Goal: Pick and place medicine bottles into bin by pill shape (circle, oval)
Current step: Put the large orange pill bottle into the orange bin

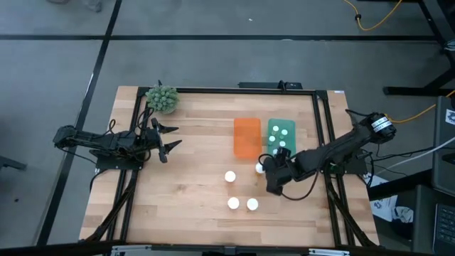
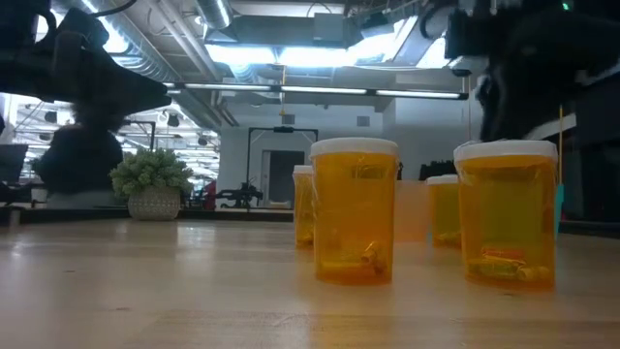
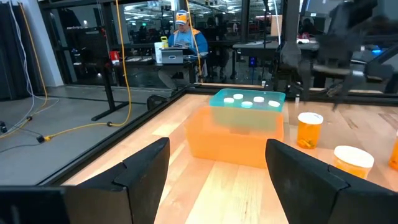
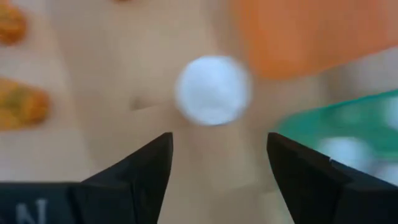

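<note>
Bottle (image 4: 212, 90) blurred beneath right tool (image 4: 217, 163), spread wide; left tool (image 3: 214, 177) wide.

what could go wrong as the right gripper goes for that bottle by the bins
1. The right gripper hangs open above a bottle standing close to the orange bin and green bin; a finger might catch a bin wall.
2. The bottle looks slightly off-centre between the fingers, so closing may tip it.
3. The green bin already holds bottles, so a drop could land on their caps.
</note>
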`<act>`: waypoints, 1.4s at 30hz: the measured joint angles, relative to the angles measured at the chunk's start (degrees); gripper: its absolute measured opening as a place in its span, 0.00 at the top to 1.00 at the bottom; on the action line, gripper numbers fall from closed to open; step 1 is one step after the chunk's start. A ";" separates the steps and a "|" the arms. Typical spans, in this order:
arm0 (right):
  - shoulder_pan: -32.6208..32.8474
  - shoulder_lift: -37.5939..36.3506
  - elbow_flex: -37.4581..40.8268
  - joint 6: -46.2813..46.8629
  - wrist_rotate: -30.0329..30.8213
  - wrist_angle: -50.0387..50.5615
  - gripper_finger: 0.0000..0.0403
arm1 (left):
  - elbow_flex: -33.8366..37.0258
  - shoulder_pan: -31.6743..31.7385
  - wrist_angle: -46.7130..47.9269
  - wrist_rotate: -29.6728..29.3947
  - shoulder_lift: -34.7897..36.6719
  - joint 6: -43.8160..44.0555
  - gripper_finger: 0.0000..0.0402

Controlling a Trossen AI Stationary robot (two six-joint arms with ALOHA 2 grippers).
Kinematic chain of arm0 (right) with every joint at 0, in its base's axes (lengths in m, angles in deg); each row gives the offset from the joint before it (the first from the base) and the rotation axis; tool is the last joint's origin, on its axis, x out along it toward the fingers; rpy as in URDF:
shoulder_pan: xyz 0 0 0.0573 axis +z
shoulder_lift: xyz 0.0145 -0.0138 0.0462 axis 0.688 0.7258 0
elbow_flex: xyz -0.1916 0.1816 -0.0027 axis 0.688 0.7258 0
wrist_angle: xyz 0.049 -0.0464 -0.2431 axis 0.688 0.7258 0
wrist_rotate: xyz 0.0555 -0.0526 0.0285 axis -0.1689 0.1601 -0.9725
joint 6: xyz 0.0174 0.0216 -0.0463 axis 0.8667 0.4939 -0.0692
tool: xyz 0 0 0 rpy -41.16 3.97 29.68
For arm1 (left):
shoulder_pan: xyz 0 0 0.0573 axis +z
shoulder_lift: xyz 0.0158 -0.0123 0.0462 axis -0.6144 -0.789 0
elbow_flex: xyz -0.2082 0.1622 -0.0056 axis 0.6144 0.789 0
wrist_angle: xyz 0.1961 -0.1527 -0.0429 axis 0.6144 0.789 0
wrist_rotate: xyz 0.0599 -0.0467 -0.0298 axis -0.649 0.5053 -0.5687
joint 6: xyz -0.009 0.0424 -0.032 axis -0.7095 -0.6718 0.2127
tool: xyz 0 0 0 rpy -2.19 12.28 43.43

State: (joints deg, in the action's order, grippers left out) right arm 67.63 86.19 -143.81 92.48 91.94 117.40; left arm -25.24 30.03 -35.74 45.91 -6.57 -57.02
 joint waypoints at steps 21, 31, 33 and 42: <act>-16.89 4.62 -6.35 -25.47 4.06 6.60 0.41 | -0.01 -0.02 0.00 0.00 0.00 -0.17 0.36; -16.94 8.78 -6.28 -27.16 3.13 6.01 0.41 | 0.00 0.00 0.00 0.00 0.00 -0.09 0.36; -16.94 9.14 -6.28 -27.19 3.13 5.11 0.41 | -0.01 -0.02 0.00 0.00 0.00 -0.06 0.36; -16.94 9.22 -6.28 -28.46 3.15 3.23 0.41 | -0.01 -0.02 0.00 -0.02 0.00 0.02 0.36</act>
State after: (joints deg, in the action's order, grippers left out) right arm 50.69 95.42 -150.09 64.02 95.09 120.63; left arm -25.25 30.01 -35.74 45.89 -6.57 -57.00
